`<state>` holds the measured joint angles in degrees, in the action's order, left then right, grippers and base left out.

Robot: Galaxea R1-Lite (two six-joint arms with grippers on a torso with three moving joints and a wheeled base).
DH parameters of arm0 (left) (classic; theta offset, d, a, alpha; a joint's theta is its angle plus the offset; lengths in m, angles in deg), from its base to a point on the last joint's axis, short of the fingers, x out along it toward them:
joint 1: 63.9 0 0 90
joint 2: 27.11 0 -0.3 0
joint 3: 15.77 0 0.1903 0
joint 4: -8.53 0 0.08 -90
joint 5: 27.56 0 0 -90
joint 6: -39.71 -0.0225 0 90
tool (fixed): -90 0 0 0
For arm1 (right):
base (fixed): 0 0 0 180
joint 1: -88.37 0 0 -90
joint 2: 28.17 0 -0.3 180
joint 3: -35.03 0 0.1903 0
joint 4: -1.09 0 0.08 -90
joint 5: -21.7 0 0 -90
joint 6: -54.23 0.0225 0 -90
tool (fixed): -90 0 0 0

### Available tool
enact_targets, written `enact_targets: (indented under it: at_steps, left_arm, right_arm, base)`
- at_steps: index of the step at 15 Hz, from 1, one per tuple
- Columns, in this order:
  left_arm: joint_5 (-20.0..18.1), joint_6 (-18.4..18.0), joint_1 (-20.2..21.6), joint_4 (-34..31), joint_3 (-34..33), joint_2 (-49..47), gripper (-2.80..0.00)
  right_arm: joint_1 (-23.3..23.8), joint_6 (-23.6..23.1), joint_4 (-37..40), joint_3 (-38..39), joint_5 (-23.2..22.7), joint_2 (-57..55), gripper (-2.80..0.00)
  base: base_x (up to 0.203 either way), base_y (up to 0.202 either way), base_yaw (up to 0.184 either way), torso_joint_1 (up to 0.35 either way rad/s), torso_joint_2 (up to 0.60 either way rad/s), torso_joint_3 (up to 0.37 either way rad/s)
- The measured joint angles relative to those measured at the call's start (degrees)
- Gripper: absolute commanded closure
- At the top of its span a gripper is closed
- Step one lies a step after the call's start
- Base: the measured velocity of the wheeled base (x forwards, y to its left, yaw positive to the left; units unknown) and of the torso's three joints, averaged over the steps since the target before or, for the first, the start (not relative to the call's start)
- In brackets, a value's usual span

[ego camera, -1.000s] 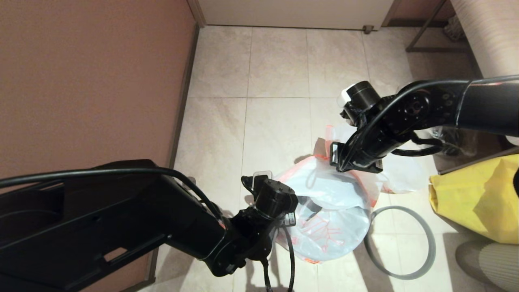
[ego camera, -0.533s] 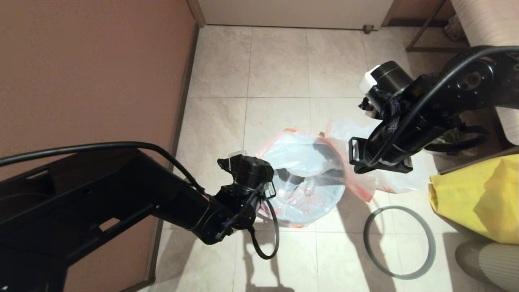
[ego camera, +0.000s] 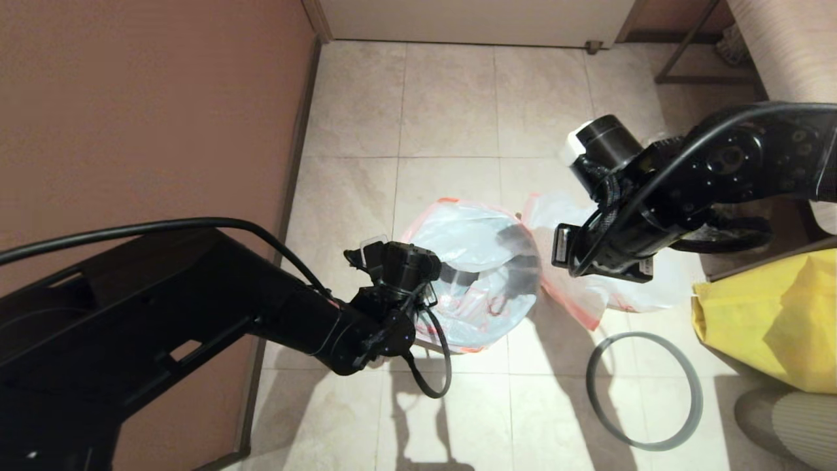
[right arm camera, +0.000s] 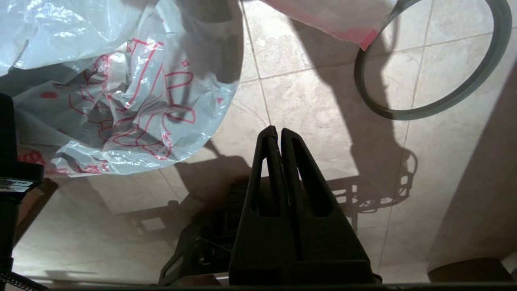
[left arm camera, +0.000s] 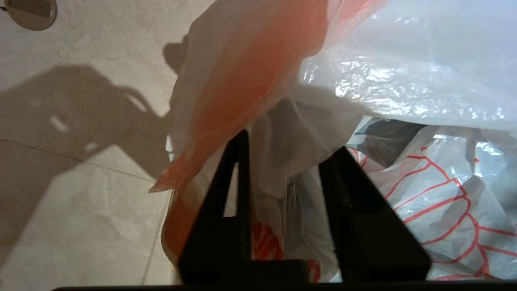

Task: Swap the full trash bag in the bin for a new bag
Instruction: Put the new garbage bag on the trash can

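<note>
Translucent white plastic with an orange-pink edge is billowing over the bin (ego camera: pixel 497 239), whose dark rim is showing through the film at the middle of the tiled floor (ego camera: pixel 444 104). That film is the new bag (ego camera: pixel 467 281), its red leaf drawing and characters facing up from inside the opening.

On the wall side of the bin, the left claw (left arm camera: pixel 288 151) is sitting at the bag's near edge with its fingers (left arm camera: pixel 238 178) parted and a fold of the plastic lying between them; they are not clenched on it. The orange-pink hem is draping over the finger tips in the left wrist view.

On the other side of the bin, the right claw (right arm camera: pixel 278 131) is hanging over bare tiles, its two fingers pressed together with nothing between them. It is apart from the new bag and from the grey ring (ego camera: pixel 644 390), which is lying flat on the floor further from the wall than the bin and nearer the robot.

Just beyond the bin, under the right arm, the full bag (ego camera: pixel 614 294) is resting on the floor, touching the new bag's edge. A yellow sack (ego camera: pixel 771 320) is standing past the ring, well away from the bin.
</note>
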<state>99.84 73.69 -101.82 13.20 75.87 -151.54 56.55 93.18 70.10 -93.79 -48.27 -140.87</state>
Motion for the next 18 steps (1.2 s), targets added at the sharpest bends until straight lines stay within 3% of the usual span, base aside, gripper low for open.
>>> enact_targets:
  at_steps: [3,7,10,11,14,18]
  left_arm:
    - [-0.72,-0.15,-0.69,-6.61,0.94,3.1,-2.8]
    - [-4.85,0.01,-3.06,-22.23,3.26,10.48,-2.8]
    - [-6.38,0.06,-0.99,-25.61,5.35,14.16,-2.8]
    - [-6.98,0.06,0.23,-25.46,5.81,14.52,0.0]
    - [-10.86,-0.07,1.24,-24.7,6.37,15.56,0.0]
    - [-11.41,-0.3,1.15,-24.76,6.39,15.2,0.0]
  right_arm:
    - [-1.09,0.2,0.05,0.35,1.29,-1.64,0.0]
    - [-1.84,0.14,0.06,0.36,1.44,-2.74,0.0]
    - [-2.37,0.2,0.02,0.41,1.41,-3.58,0.0]
    - [-2.59,0.2,-0.09,0.36,1.39,-3.93,0.0]
    - [-2.7,0.2,-0.17,0.25,1.41,-4.58,0.0]
    - [-2.72,0.41,-1.65,0.32,1.41,-6.07,0.0]
  base:
    - [0.0,0.0,0.0,0.0,0.0,0.0]
    - [0.0,0.0,0.0,0.0,0.0,0.0]
    - [0.0,0.0,0.0,0.0,0.0,0.0]
    - [0.0,0.0,0.0,0.0,0.0,0.0]
    - [0.0,0.0,0.0,0.0,0.0,0.0]
    - [0.0,0.0,0.0,0.0,0.0,0.0]
